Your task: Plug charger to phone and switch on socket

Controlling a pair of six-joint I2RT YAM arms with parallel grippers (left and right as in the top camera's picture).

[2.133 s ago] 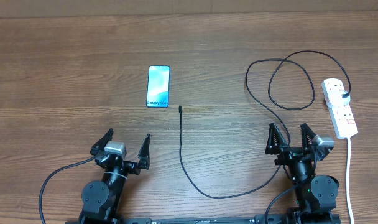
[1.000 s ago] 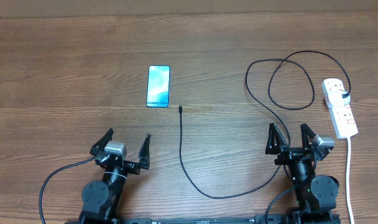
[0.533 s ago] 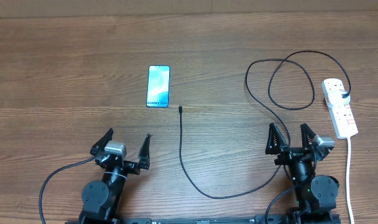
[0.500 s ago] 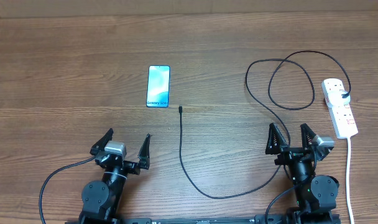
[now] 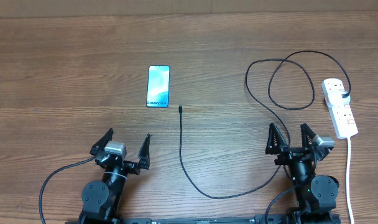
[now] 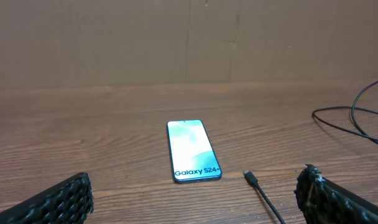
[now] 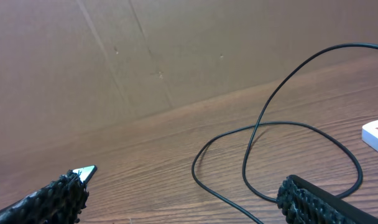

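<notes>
Wood-grained bench [image 5: 64, 56] stretches ahead of me, with a brown cardboard wall [image 6: 114, 43] at its far edge. My left pincer [image 5: 129, 134] and right pincer [image 5: 287, 126] both gape wide, holding nothing. Ahead of the left pincer lies the phone [image 5: 158, 86], screen lit. Between my pincers runs the charger [image 5: 179, 143], its tip just right of the phone. The socket [image 5: 339, 107] lies ahead-right of the right pincer.

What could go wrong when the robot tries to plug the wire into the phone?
The charger has a tiny tip lying flat on the table, so the open left end effector might miss it or pinch it crooked. The phone lies loose, so pushing the tip in could slide it away. The charger loops widely near the socket, so pulling it might tangle the loops or tug the socket.
</notes>
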